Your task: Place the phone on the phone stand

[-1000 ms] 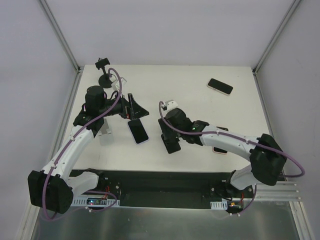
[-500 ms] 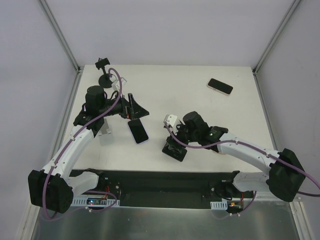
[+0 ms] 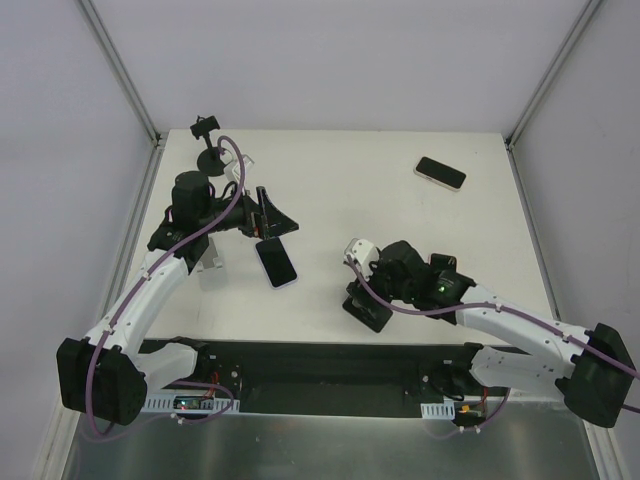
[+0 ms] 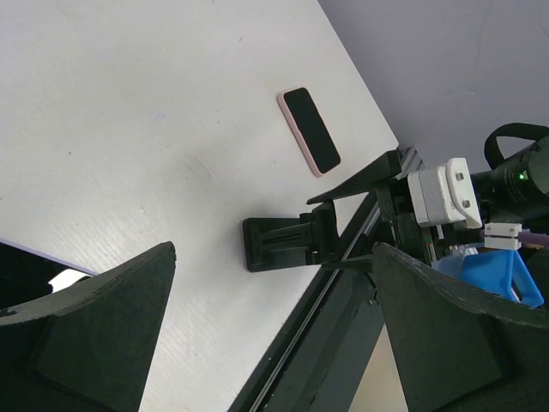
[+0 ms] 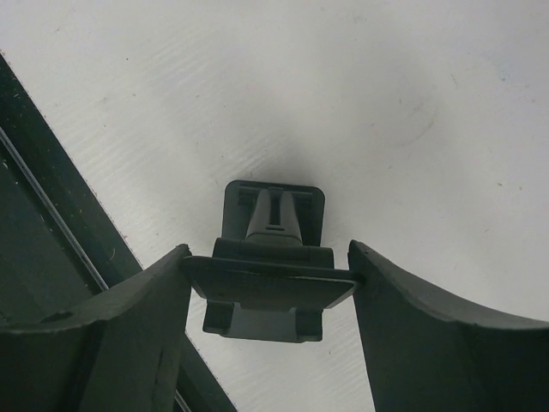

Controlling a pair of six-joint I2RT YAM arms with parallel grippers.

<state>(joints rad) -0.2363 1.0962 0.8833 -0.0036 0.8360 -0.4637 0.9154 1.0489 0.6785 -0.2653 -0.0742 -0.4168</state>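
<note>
A phone (image 3: 277,262) with a dark screen and pale rim lies flat on the white table, left of centre. My left gripper (image 3: 273,225) hangs open and empty just behind it; in the left wrist view (image 4: 273,257) a corner of that phone (image 4: 34,266) shows by the left finger. My right gripper (image 3: 368,300) is shut on the black phone stand (image 3: 367,310) near the table's front edge. In the right wrist view, the fingers (image 5: 146,300) clamp the stand's back plate (image 5: 268,283) from both sides, and its base rests on the table. The stand also shows in the left wrist view (image 4: 279,243).
A second phone (image 3: 440,172) lies at the back right. A pink-rimmed phone (image 4: 309,130) shows in the left wrist view beyond the stand. A black clamp holder on a round base (image 3: 207,140) stands at the back left corner. The black rail (image 3: 320,365) runs along the front edge.
My right arm has swung right and toward the front edge, carrying the stand with it. The left arm and the phone under it have not moved.
</note>
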